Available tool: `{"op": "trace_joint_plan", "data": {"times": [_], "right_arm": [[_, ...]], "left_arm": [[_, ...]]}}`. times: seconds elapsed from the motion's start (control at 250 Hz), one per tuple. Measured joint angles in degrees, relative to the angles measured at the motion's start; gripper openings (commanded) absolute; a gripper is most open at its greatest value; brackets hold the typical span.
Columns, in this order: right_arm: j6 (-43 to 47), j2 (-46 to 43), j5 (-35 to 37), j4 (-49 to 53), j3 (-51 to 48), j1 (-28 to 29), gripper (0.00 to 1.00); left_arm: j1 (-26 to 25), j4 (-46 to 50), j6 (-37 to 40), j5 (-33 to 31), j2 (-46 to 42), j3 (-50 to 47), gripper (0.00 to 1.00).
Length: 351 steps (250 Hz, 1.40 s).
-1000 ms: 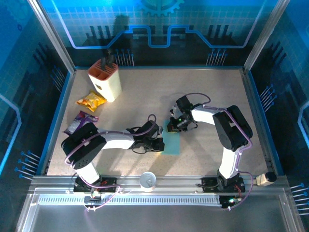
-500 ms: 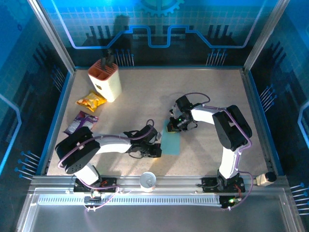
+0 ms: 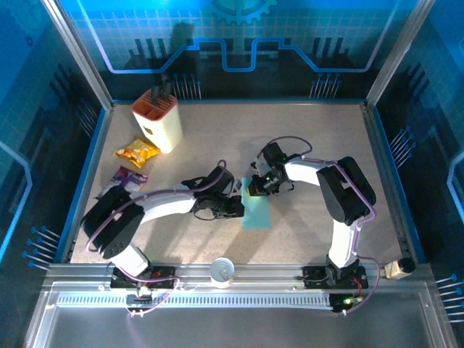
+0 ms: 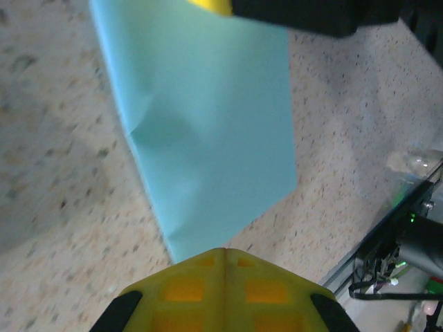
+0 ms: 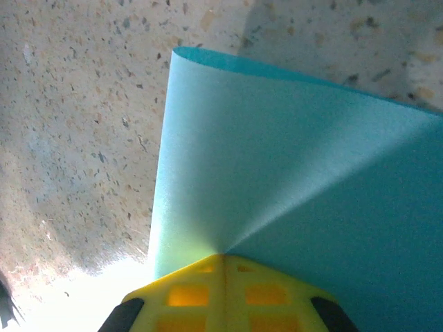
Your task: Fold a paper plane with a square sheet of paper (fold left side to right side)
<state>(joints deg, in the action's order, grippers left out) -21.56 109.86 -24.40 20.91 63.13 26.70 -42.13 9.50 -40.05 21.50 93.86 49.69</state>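
sheet place: square sheet of paper (image 3: 256, 209) lies on the table (image 3: 312, 138) near its centre, a touch toward 5 o'clock. It is doubled over into a narrow strip running 12 to 6.
left tool: left tool (image 3: 236, 208) is at the strip's 9 o'clock edge, raised a little over the table.
right tool: right tool (image 3: 253, 191) is at the strip's 12 o'clock end.
left wrist adds: the yellow fingers of the left tool (image 4: 225, 252) are pressed together. A sharp corner of the sheet (image 4: 208, 117) ends just at their tip, pinch or mere touch cannot tell. There is a soft dent near the sheet's 9 o'clock edge. The right tool (image 4: 211, 5) is on the sheet's 12 o'clock end.
right wrist adds: the fingers of the right tool (image 5: 223, 257) are together, tip on the sheet (image 5: 277, 173). A shade line fans out from that tip. The 9 o'clock edge is a rounded, uncreased roll standing off the speckled table (image 5: 83, 104). Pressing or gripping cannot tell.
top view adds: cream knife block (image 3: 157, 119) at 10 o'clock. Yellow snack packet (image 3: 136, 151) and purple snack packet (image 3: 123, 177) toward 9, well apart from the sheet. White cup (image 3: 222, 272) at 6 on the near rail.
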Motion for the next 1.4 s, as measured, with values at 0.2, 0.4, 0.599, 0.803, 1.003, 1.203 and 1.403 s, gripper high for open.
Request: {"op": "trace_joint_plan", "data": {"times": [0.2, 0.4, 0.599, 0.803, 1.003, 1.203, 1.403], "right_arm": [[0.2, 0.0, 0.0, 0.0, 0.0, 0.0, 0.0], [0.2, 0.0, 0.0, 0.0, 0.0, 0.0, 0.0], [0.2, -0.1, 0.0, 0.0, 0.1, 0.1, 0.0], [0.1, -3.3, 1.8, 0.7, 0.2, 0.4, 0.0], [0.0, -12.5, 5.0, 4.2, -0.8, -0.3, 0.0], [-1.6, -19.7, 4.0, 5.2, -9.7, -0.5, 0.0], [-4.9, -20.6, 1.0, 3.2, -17.5, 0.5, 0.0]], "left_arm": [[0.0, -1.8, -0.1, 0.0, 7.1, 2.8, 0.0], [0.0, -1.9, 0.0, -0.2, 11.0, 5.4, 0.0], [-0.5, -1.6, -0.1, -1.7, 11.4, 5.6, 0.0], [-1.9, -1.8, -0.8, -3.7, 11.4, 5.8, 0.0], [-2.4, -2.3, -2.0, -4.3, 11.5, 5.8, 0.0], [-2.5, -2.3, -2.0, -4.7, 11.5, 5.9, 0.0], [-2.7, -2.2, -2.0, -5.0, 11.5, 6.0, 0.0]]}}
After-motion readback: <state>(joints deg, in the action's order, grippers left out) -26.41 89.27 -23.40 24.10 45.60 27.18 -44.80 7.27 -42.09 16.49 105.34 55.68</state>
